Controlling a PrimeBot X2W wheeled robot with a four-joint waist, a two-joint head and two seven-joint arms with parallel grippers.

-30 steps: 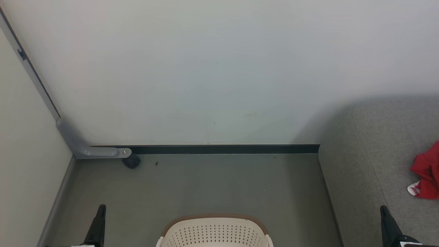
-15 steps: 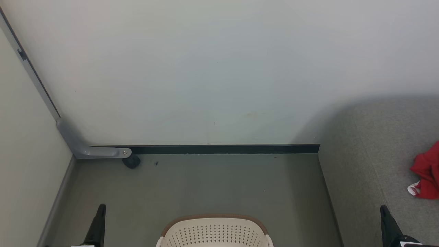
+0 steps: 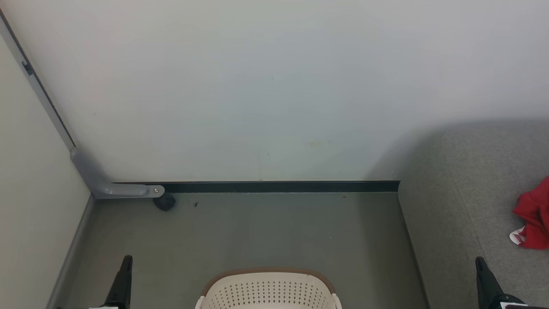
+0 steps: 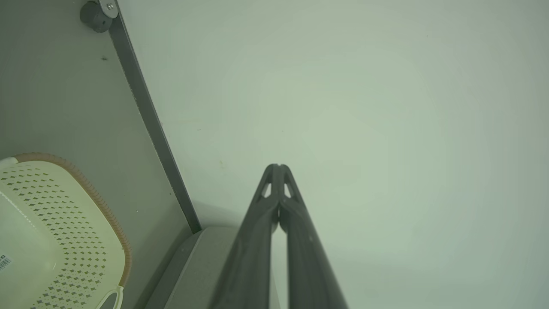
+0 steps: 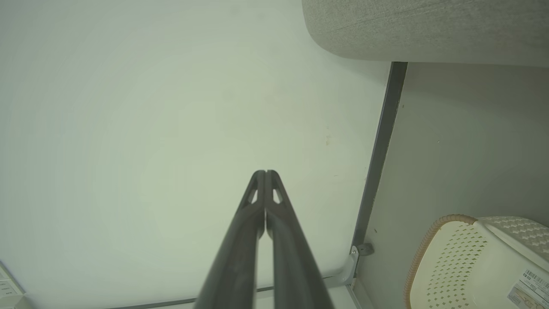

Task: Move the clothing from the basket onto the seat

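Red clothing [image 3: 533,214] lying on the grey seat [image 3: 454,206] at the right, cream basket [image 3: 268,272] near centre on the floor [image 3: 257,231], left tool [image 4: 278,165] and right tool [image 5: 265,171] each pressed together, pinching nothing

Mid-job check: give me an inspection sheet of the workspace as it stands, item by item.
Surface: grey-green floor, with the basket standing on it.
Job's things: basket at bottom centre, no red in the part that shows; red clothing lies on the grey seat at the right edge.
Clutter: small dark wheel under a grey bracket at the foot of the wall.
Claws: left claw shut and empty, fingertips touching; right claw the same.
Cables: nothing seen.
Surroundings: pale wall with a dark skirting strip.
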